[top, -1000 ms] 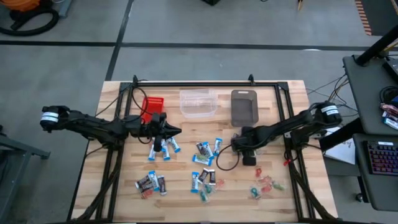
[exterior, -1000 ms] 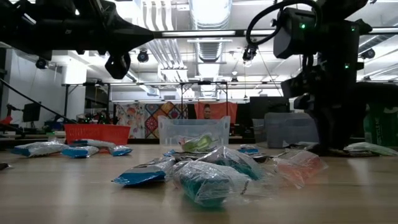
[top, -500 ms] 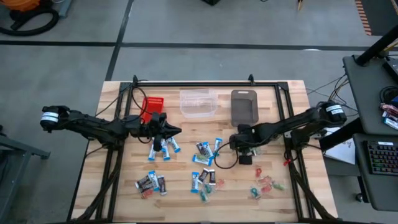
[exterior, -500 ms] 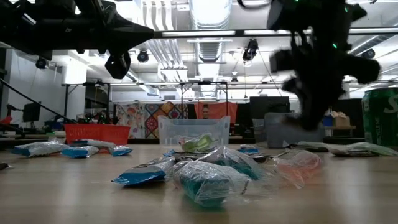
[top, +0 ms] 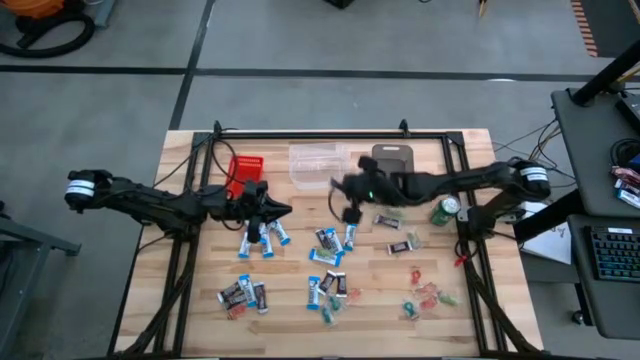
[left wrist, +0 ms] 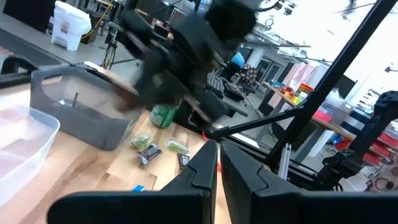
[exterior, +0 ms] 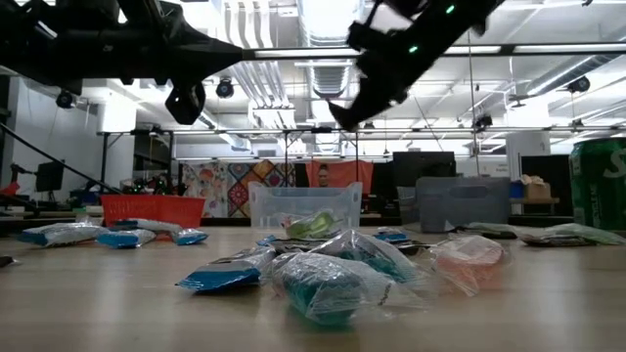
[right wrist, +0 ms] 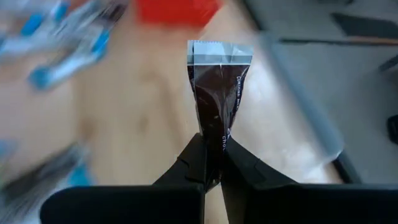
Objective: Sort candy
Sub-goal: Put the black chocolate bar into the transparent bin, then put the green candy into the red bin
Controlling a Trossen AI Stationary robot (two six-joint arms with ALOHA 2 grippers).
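Candy lies scattered over the wooden table: blue-and-white pieces, dark pieces, red and green ones. My right gripper is in the air near the clear bin and the grey bin, shut on a dark brown candy. It shows high up in the low view. My left gripper is shut on nothing, above the table in front of the red bin. My right gripper pinches the dark candy by one end between its two fingertips. The rest of the wrapper sticks straight out past the fingers, its crimped free end foremost. The candy is lifted clear of the table.
The three bins stand in a row along the far side. A green can stands under the right arm near the right edge. Black frame rails run along the far edge and the sides.
My right gripper has risen from the table near the dark candies and swung toward the far left, in front of the clear and grey bins. It has tipped up from pointing steeply down. The green can under the arm has come into view.
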